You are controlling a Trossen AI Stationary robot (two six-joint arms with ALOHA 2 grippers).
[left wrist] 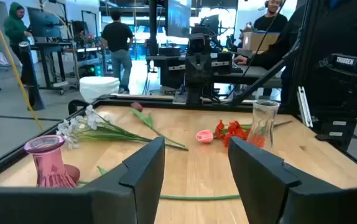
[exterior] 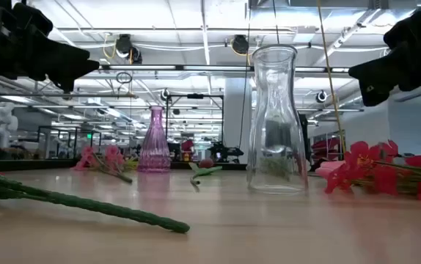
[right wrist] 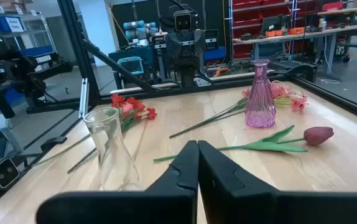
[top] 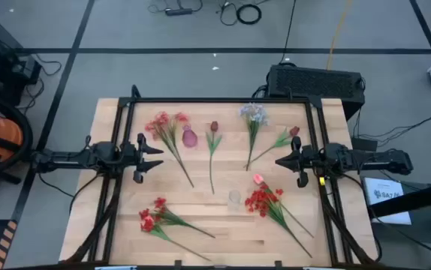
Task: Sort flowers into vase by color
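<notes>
Nothing sorted yet, judging by how things lie. Left pincer hovers at the left side of the surface, fingers partly open, gripping nothing. Near the front left, red flowers lie flat; farther back, a pink spray rests just beside the pink vase, which stands empty. At centre, a dark red tulip lies flat, with the clear vase toward the front, also empty. Rightward come a pale sprig, another dark tulip, a pink bud and a red cluster. Right pincer hangs at the right side, clamped fully together on nothing. Every stem left to place.
</notes>
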